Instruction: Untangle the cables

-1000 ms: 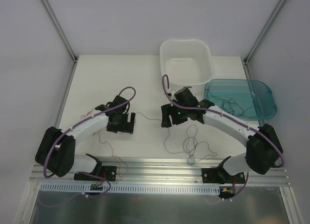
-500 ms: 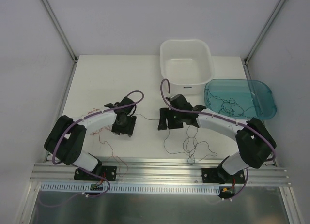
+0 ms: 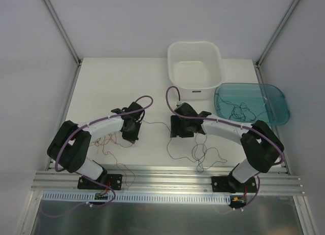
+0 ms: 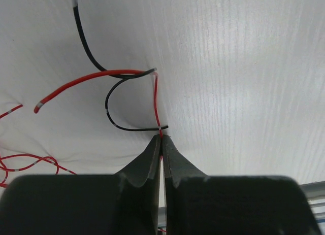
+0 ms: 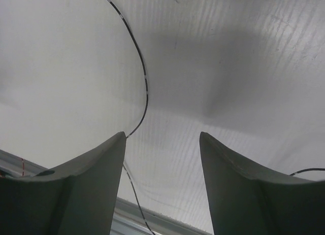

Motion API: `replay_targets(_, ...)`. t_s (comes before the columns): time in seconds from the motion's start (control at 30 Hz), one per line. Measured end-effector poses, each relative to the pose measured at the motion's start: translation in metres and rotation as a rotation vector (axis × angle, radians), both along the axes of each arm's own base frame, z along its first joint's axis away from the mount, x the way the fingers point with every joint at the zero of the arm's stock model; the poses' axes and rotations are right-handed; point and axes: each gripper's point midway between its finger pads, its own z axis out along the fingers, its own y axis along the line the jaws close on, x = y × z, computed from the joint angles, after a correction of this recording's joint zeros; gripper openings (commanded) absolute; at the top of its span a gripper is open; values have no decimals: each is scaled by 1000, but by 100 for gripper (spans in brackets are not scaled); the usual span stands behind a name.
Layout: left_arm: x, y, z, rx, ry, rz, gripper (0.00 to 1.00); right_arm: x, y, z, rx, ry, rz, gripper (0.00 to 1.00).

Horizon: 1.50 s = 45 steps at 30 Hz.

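Thin red and black cables lie loose on the white table. In the left wrist view my left gripper is shut on a red cable at its fingertips, where a black cable crosses it. From above, my left gripper sits low over the table, and a black strand runs from it to my right gripper. The right gripper stands open close over the table, and a black cable passes just by its left fingertip. More black loops lie in front of the right arm.
A white tub stands at the back. A teal tray to its right holds several dark wires. Red strands trail near the left arm's base. A metal rail runs along the table's near edge.
My left gripper has shut on the red cable and shifted slightly right. The right gripper has come down and toward the front, its jaws a little narrower.
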Motion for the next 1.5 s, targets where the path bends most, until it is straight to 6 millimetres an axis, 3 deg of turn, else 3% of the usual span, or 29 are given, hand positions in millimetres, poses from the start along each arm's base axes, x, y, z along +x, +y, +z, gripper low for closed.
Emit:
replay_targets(0.23,-2,-9,10,-59,-7,-12,0,-2,0,-14,-22,30,-27,55)
replay_targets(0.5,-3,-14,17,-100,-16,-20,0,-9,18,-19,-15,19,12,54)
replay_targets(0.8,-3,-17,20,-116,-20,-16,0,-5,25,-23,-67,14,-51,29)
replay_targets(0.97,-2,-21,30,-153,-45,-2,0,-3,22,-27,-102,24,-90,1)
replay_targets(1.2,3,-26,58,-245,-113,29,0,0,17,-27,-139,24,-138,1)
replay_targets(1.37,19,-13,89,-357,-180,137,0,10,-3,-26,-162,18,-191,1)
replay_targets(1.5,35,8,120,-445,-262,241,0,22,-62,-26,-209,28,-313,1)
